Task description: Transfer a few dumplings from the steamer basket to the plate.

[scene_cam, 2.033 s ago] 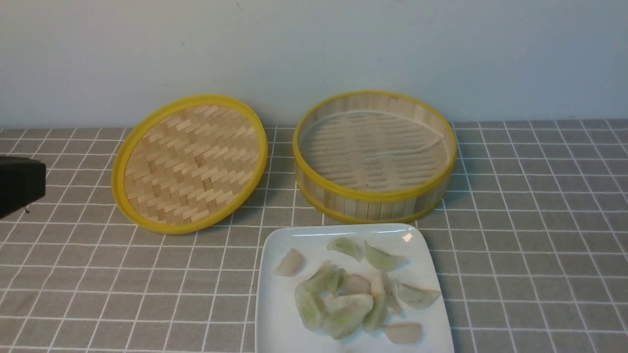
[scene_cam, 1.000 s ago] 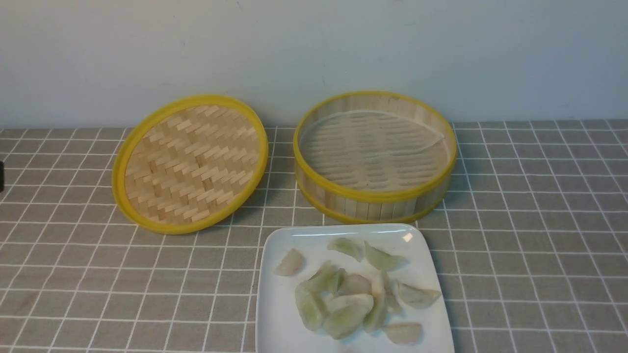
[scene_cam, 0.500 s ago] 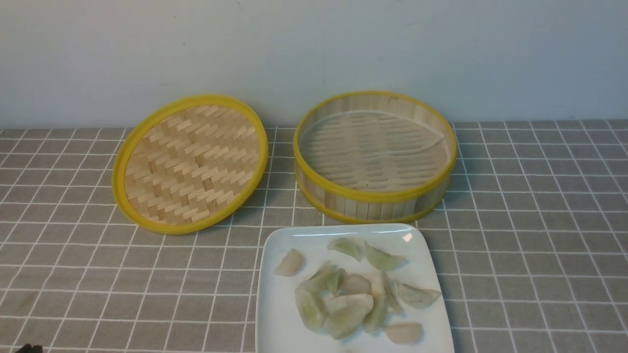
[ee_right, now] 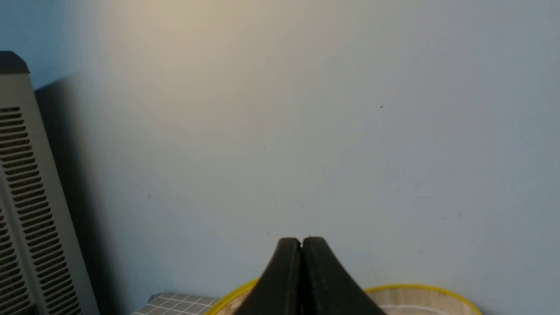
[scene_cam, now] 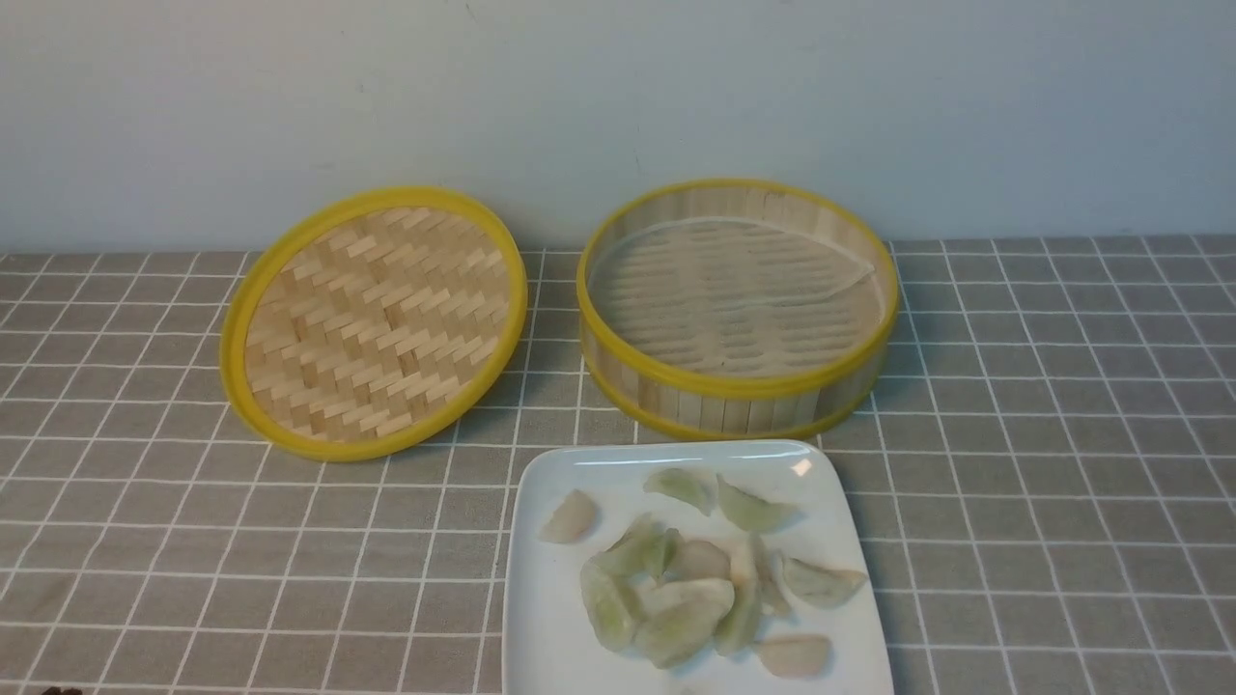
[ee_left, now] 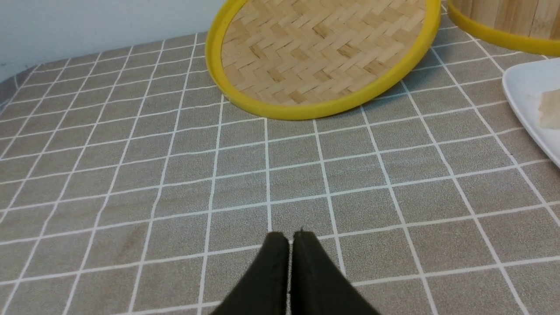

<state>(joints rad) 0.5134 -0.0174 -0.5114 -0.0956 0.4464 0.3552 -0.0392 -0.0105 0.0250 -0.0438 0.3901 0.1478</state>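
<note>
The steamer basket (scene_cam: 734,401) stands at the back right of the grey checked cloth, and only its translucent liner shows inside. In front of it, at the near edge, the white square plate (scene_cam: 550,618) holds several pale green and pinkish dumplings (scene_cam: 676,608) in a loose heap. My left gripper (ee_left: 291,236) is shut and empty, low over bare cloth well left of the plate (ee_left: 529,87). One dumpling (ee_left: 551,109) shows at the edge of the left wrist view. My right gripper (ee_right: 301,240) is shut and empty. It points at the wall, above the basket's rim (ee_right: 428,297).
The flat woven lid (scene_cam: 372,323) leans tilted to the left of the basket, its far edge raised; it also fills the left wrist view's far side (ee_left: 323,57). A grey vented housing (ee_right: 26,197) stands by the wall in the right wrist view.
The dark body of my left arm has left the front view's left edge; only a dark speck shows at the bottom left corner. The dumplings, plate and basket have not moved.
</note>
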